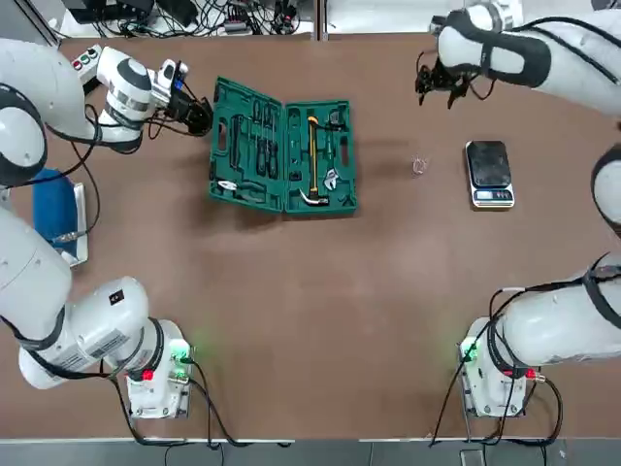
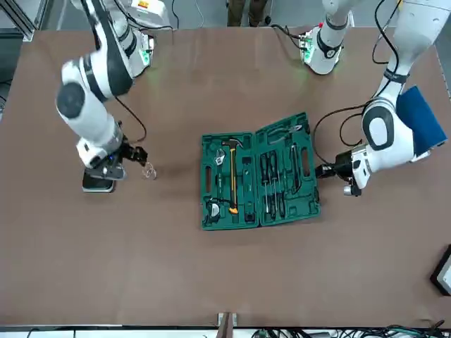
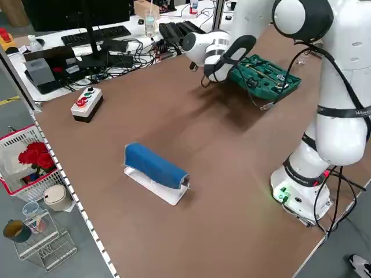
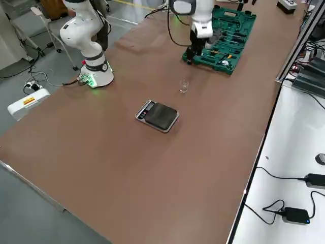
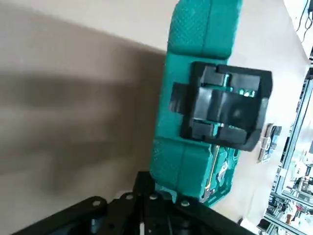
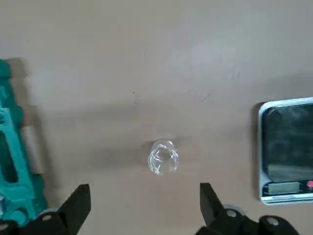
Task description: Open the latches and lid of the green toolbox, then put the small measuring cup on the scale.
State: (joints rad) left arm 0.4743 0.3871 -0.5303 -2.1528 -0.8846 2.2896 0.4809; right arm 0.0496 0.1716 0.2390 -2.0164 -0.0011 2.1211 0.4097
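The green toolbox point(image 1: 283, 155) lies wide open on the table, with hand tools in both halves. Its lid point(image 1: 243, 148) is the half nearest my left gripper point(image 1: 201, 117). That gripper is shut and sits just off the lid's outer edge, where the left wrist view shows the dark latch block point(image 5: 222, 110). The small measuring cup point(image 1: 419, 165) stands upright between the toolbox and the black scale point(image 1: 488, 173). My right gripper point(image 6: 144, 203) hangs open above the table. The cup point(image 6: 163, 156) is just beyond its fingertips, untouched, and the scale point(image 6: 288, 152) is off to one side.
A blue roll on a white tray point(image 1: 58, 209) lies at the table's left edge. A grey button box point(image 3: 87, 104) sits at the far left corner. Cables and equipment line the far edge point(image 1: 223, 19). Both arm bases point(image 1: 160, 374) stand at the near edge.
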